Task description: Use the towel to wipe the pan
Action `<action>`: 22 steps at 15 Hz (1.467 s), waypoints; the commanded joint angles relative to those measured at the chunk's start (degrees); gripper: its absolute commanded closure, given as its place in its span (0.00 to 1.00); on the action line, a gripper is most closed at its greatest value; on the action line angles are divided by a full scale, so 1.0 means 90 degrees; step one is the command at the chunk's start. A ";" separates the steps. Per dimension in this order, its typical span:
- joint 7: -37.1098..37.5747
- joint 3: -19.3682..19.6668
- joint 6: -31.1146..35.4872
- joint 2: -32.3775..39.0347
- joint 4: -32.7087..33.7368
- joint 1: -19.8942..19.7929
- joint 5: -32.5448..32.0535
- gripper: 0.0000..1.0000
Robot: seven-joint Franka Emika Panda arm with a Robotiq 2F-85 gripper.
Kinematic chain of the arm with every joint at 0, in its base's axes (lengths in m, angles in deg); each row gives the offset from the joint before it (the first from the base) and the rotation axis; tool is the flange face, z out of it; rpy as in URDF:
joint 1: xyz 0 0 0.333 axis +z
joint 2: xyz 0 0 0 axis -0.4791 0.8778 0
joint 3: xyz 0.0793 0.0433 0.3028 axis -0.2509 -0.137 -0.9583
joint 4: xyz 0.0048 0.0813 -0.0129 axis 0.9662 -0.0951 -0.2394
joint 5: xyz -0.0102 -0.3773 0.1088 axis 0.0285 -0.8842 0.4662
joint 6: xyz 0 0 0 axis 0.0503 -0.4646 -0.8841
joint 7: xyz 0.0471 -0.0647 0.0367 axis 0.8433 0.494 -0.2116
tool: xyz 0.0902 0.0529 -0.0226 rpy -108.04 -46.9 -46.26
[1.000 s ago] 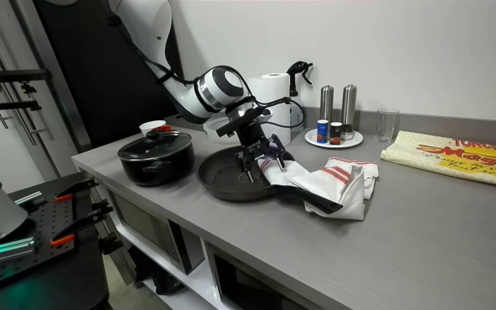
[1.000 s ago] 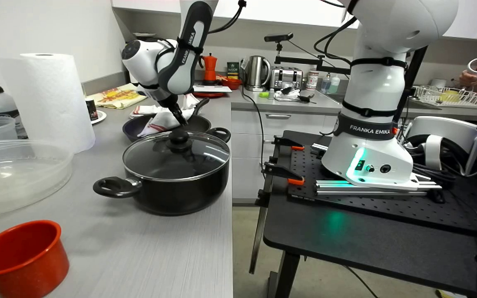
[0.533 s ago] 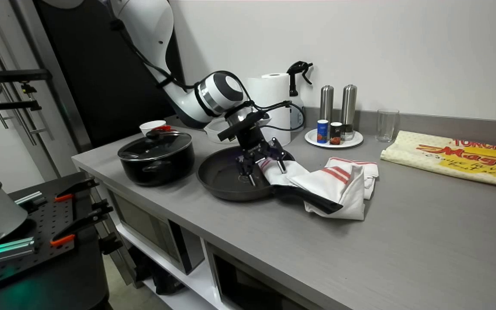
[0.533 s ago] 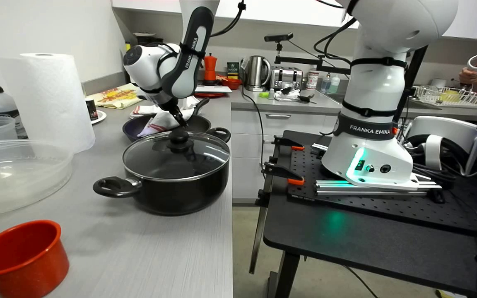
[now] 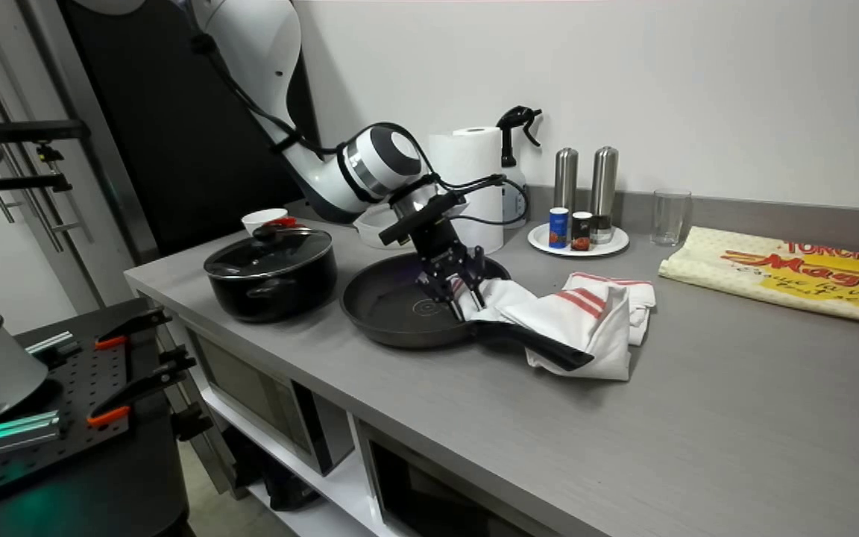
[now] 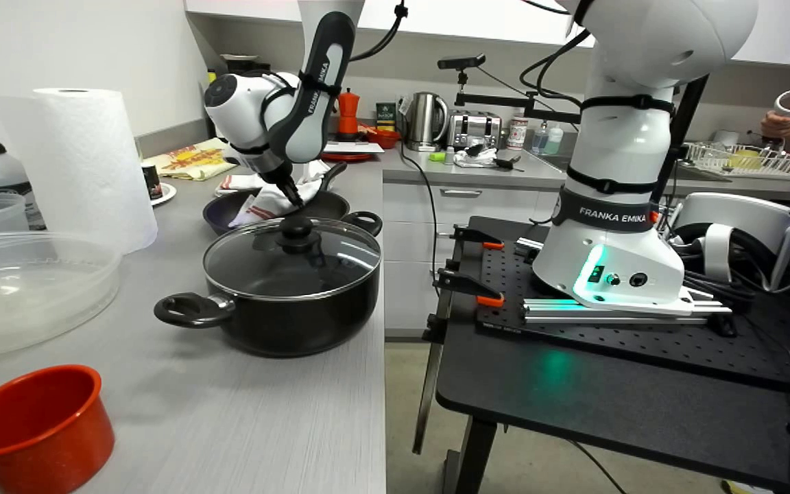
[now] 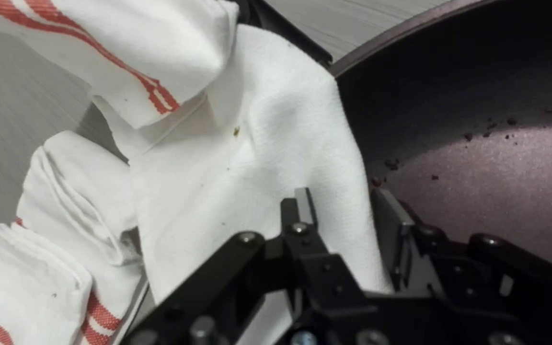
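The white towel (image 5: 556, 321) with red stripes lies partly on the counter, behind the pan's handle, and one end drapes into the black frying pan (image 5: 385, 309). My gripper (image 5: 471, 313) points down over that end, inside the rim. In the wrist view the towel (image 7: 266, 105) passes under and between my fingers, which stand partly closed with a clear gap. One finger (image 7: 300, 211) stands over the cloth; the opposite one is just past its edge, against the pan (image 7: 506, 191) with dark crumbs on its floor. No pinched fold shows between them.
A lidded black pot (image 6: 292, 302) stands close beside the pan. Behind are a paper towel roll (image 5: 482, 186), a spray bottle (image 5: 513, 194) and a white plate (image 5: 586, 250) with shakers. A glass (image 5: 670, 216) and a yellow printed cloth (image 5: 795, 276) lie farther along; a red bowl (image 6: 38, 429) sits near the pot.
My gripper came down slightly, then its fingers moved much closer together over the towel's end. The cloth there shifted a little; the pan has not moved.
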 commanded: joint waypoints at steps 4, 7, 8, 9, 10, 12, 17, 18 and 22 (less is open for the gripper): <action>0.0121 -0.0100 0.0175 -0.0010 0.0015 -0.0115 -0.0172 1.00; 0.0113 -0.0116 0.0236 -0.0041 -0.0015 -0.0138 -0.0154 0.99; 0.0143 -0.0117 0.0280 -0.0070 -0.0040 -0.0146 -0.0147 0.99; 0.0175 -0.0132 0.0348 -0.0122 -0.0079 -0.0173 -0.0115 0.99; 0.0204 -0.0170 0.0474 -0.0249 -0.0171 -0.0243 -0.0044 0.99; 0.0302 -0.0250 0.0823 -0.0580 -0.0401 -0.0437 0.0152 0.99; 0.0240 -0.0400 0.1682 -0.1403 -0.0895 -0.1080 0.1005 0.99; 0.0119 -0.0459 0.1788 -0.1538 -0.0955 -0.1251 0.1334 0.99; -0.0130 -0.0515 0.1922 -0.1742 -0.0860 -0.1735 0.2763 0.99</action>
